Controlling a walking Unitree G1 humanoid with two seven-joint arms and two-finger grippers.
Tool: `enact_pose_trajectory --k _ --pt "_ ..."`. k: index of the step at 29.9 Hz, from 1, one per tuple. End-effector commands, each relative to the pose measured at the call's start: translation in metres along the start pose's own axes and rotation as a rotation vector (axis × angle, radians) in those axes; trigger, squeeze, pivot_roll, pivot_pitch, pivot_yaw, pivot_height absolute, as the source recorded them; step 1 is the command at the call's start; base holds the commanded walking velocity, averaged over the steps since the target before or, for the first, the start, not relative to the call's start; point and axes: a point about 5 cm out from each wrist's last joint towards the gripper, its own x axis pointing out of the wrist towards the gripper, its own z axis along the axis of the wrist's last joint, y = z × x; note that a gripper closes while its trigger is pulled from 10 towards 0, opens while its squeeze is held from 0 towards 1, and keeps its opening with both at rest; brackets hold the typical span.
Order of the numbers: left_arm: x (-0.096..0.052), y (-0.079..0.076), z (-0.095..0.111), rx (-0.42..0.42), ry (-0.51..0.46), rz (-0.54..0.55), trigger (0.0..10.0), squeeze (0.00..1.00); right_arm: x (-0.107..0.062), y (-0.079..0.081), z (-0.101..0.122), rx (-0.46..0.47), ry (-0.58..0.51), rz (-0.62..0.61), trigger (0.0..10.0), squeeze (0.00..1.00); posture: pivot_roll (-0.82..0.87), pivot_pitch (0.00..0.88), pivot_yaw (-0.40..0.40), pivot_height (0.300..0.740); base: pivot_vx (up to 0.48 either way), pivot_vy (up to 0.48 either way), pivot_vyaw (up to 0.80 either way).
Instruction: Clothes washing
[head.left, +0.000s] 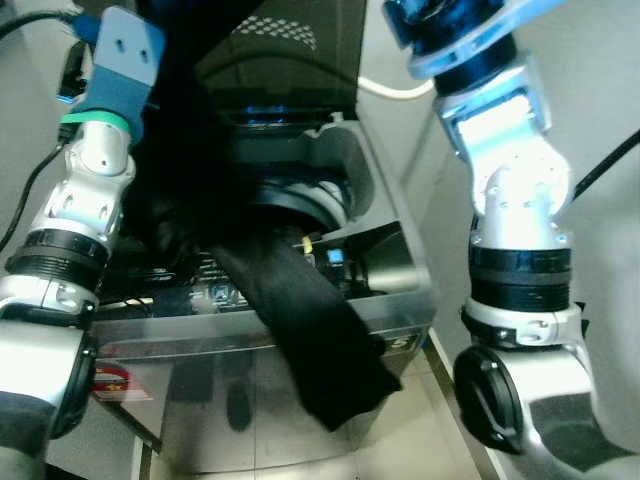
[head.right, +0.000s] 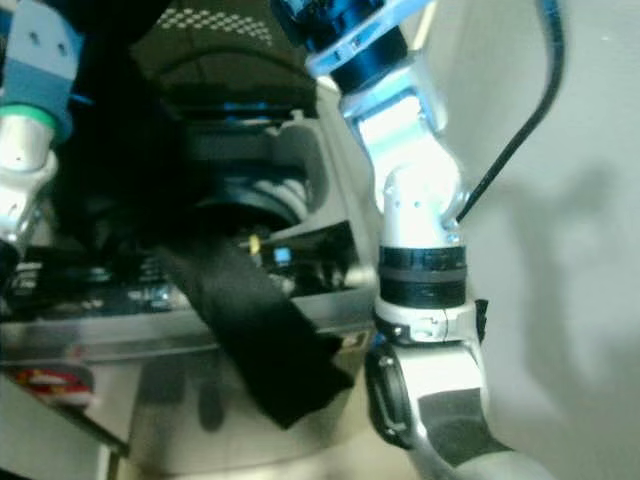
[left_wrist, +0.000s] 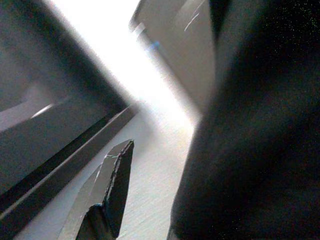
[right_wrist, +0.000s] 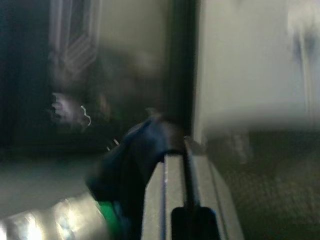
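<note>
Black garment (head.left: 310, 330): a long dark piece of cloth is hanging from high up beside the left arm, running down over the open top of the washing machine and draping over its front edge, with the loose end dangling in front of the silver front panel.

Washing machine (head.left: 400, 300): a silver top-loading machine is standing below and between the two arms; its dark lid (head.left: 290, 45) is standing raised at the back, and the drum opening (head.left: 300, 200) is lying under the upper part of the cloth.

Left gripper: the left arm (head.left: 85, 190) is reaching upward at the left of the machine, and its blue wrist piece (head.left: 120, 60) is sitting right beside the top of the garment. In the left wrist view one black finger (left_wrist: 112, 192) is pointing forward, with a dark blurred mass, likely the cloth, just beside it. Whether the fingers are pinching the cloth, spread or together cannot be told.

Right gripper: the right arm (head.left: 510, 200) is rising at the right of the machine, apart from the garment. The right wrist view is blurred; how its fingers are standing cannot be told.

Surroundings: a white hose (head.left: 395, 90) is running along the pale wall behind the machine, and a black cable (head.right: 520, 130) is hanging beside the right arm.
</note>
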Motion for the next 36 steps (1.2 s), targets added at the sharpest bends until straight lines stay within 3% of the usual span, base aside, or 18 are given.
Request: enact_pose_trajectory --k 1,2,3,4,6,7,8,9,12,17,18,24,26,29,30,31,34,36 --pt "-0.01 -0.029 -0.022 -0.057 0.086 -0.258 10.0 0.0 -0.008 0.02 -0.076 -0.131 0.312 0.023 10.0 0.0 0.07 0.109 0.026 0.74 0.0 0.0 0.0" --pt "-0.01 -0.029 -0.022 -0.057 0.086 -0.258 10.0 0.0 -0.008 0.02 -0.076 -0.131 0.312 0.023 10.0 0.0 0.07 0.109 0.026 0.74 0.0 0.0 0.0" --pt "-0.026 -0.06 -0.032 -0.171 0.145 -0.472 10.0 0.0 -0.012 0.032 -0.104 -0.12 0.405 0.021 10.0 0.0 0.08 0.116 0.02 0.74 0.0 0.0 0.0" --pt "-0.026 -0.06 -0.032 -0.171 0.145 -0.472 10.0 0.0 -0.012 0.032 -0.104 -0.12 0.405 0.021 10.0 0.0 0.08 0.116 0.02 0.74 0.0 0.0 0.0" --pt "-0.063 -0.108 -0.034 -0.353 0.144 -0.807 10.0 0.0 -0.018 0.049 -0.14 -0.094 0.533 -0.013 10.0 0.0 0.08 0.125 0.011 0.74 0.0 0.0 0.0" --pt "-0.063 -0.108 -0.034 -0.353 0.144 -0.807 10.0 0.0 -0.018 0.049 -0.14 -0.094 0.533 -0.013 10.0 0.0 0.08 0.125 0.011 0.74 0.0 0.0 0.0" --pt "-0.076 -0.12 -0.032 -0.409 0.123 -0.901 10.0 0.0 -0.02 0.054 -0.149 -0.09 0.563 -0.021 10.0 0.0 0.09 0.13 0.01 0.74 0.0 0.0 0.0" --pt "-0.085 -0.124 -0.026 -0.485 0.102 -0.954 10.0 0.0 -0.02 0.056 -0.15 -0.079 0.566 -0.031 10.0 0.0 0.09 0.134 0.011 0.74 0.0 0.0 0.0" --pt "-0.092 -0.121 -0.015 -0.572 0.062 -1.001 10.0 0.0 -0.019 0.056 -0.149 -0.081 0.551 -0.044 10.0 0.0 0.09 0.135 0.01 0.74 0.0 0.0 0.0" --pt "-0.094 -0.119 -0.011 -0.59 0.041 -1.018 10.0 0.0 -0.019 0.054 -0.149 -0.106 0.538 -0.05 10.0 0.0 0.09 0.135 0.01 0.74 0.0 0.0 0.0" --pt "-0.097 -0.112 -0.003 -0.577 -0.017 -0.987 10.0 0.0 -0.016 0.046 -0.139 -0.063 0.482 -0.094 10.0 1.0 0.09 0.139 0.009 0.74 0.0 0.0 0.0" --pt "-0.11 -0.094 0.015 -0.586 -0.141 -0.974 10.0 0.0 -0.009 0.023 -0.113 0.009 0.309 -0.225 10.0 1.0 0.1 0.14 0.006 0.74 0.0 0.0 0.0" --pt "-0.113 -0.086 0.019 -0.606 -0.161 -0.975 10.0 0.0 -0.008 0.015 -0.103 -0.004 0.266 -0.268 10.0 1.0 0.1 0.14 0.007 0.74 0.0 0.0 0.0" --pt "-0.123 -0.067 0.033 -0.642 -0.224 -0.983 10.0 0.0 -0.011 -0.012 -0.068 -0.125 0.166 -0.394 10.0 1.0 0.1 0.141 0.008 0.74 0.0 0.0 0.0" --pt "-0.124 -0.062 0.036 -0.645 -0.233 -0.982 10.0 0.0 -0.015 -0.022 -0.057 -0.227 0.167 -0.425 10.0 0.0 0.1 0.141 0.013 0.74 0.0 0.0 0.0" --pt "-0.125 -0.059 0.037 -0.645 -0.237 -0.98 10.0 0.0 -0.018 -0.029 -0.05 -0.295 0.172 -0.442 10.0 0.0 0.1 0.141 0.013 0.74 0.0 0.0 0.0" --pt "-0.127 -0.054 0.038 -0.645 -0.245 -0.984 10.0 0.0 -0.023 -0.037 -0.044 -0.357 0.181 -0.473 10.0 0.0 0.1 0.141 0.014 0.74 0.0 0.0 0.0" --pt "-0.129 -0.047 0.04 -0.643 -0.253 -0.962 10.0 0.0 -0.034 -0.053 -0.034 -0.422 0.182 -0.553 10.0 0.0 0.1 0.14 0.017 0.74 0.0 0.0 0.0"
